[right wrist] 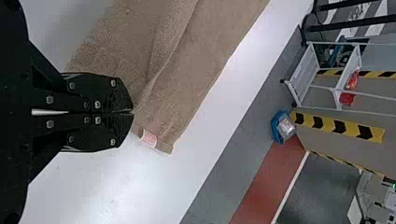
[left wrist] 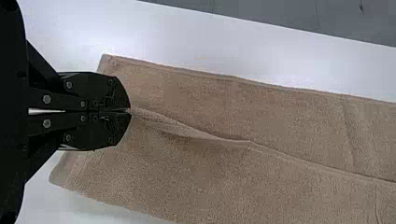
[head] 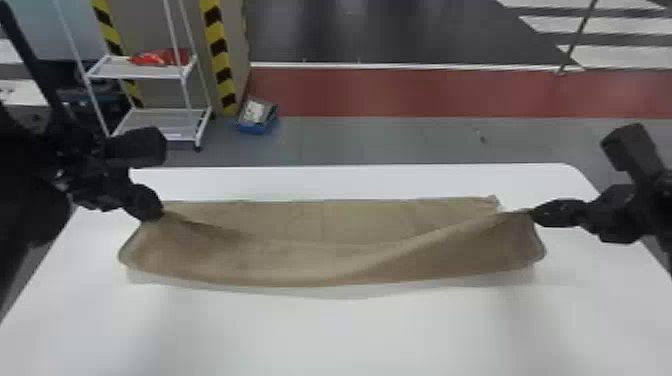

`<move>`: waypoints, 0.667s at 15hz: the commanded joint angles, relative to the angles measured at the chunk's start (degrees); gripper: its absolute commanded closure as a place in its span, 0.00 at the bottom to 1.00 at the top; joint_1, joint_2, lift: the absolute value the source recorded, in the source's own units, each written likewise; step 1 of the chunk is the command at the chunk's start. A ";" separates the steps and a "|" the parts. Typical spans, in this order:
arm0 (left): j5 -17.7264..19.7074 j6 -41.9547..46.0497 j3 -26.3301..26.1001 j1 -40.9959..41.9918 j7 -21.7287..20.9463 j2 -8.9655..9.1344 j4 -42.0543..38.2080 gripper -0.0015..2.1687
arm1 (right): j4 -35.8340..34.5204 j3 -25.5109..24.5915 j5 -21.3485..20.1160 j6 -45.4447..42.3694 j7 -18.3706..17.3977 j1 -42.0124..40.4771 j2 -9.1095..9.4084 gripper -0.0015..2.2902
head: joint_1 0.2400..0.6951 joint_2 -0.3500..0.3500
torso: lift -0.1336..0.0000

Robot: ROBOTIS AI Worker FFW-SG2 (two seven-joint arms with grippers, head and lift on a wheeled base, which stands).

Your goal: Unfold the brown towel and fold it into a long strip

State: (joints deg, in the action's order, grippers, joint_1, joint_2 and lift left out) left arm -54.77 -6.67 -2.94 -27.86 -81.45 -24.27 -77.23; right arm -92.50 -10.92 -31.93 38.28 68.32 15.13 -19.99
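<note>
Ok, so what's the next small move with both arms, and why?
I'd ease the left gripper and right gripper forward together, toward the far edge of the towel. Both pinch the lifted edge near its ends, but its middle sags toward the robot, and a strip of the lower layer lies uncovered beyond it.

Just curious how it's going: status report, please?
Left gripper and right gripper closed on brown terry towel's edge. Towel partly folded, edge sagging between them. Nothing visibly in the way.
</note>
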 commanded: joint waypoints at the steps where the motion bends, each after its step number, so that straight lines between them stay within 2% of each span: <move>1: -0.16 0.38 -0.22 -2.29 1.03 0.54 3.40 0.72 | 4.78 1.34 0.02 0.00 -0.03 3.24 0.48 0.53 | 1.00 0.47 | 0.06; 5: -0.16 0.21 0.13 -4.31 5.34 1.06 6.65 0.72 | 13.75 2.57 -1.30 -2.99 -0.82 7.55 1.18 0.53 | 1.00 0.49 | 0.06; 10: -1.21 -0.15 1.01 -4.66 9.82 1.15 11.05 0.72 | 19.02 2.92 -1.91 -5.10 -1.44 11.15 1.27 0.53 | 1.00 0.50 | 0.06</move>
State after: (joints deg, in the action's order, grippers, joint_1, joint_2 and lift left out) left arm -55.69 -6.63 -2.12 -32.34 -72.12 -23.06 -67.39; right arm -74.72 -8.03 -33.81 33.65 66.87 25.24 -18.65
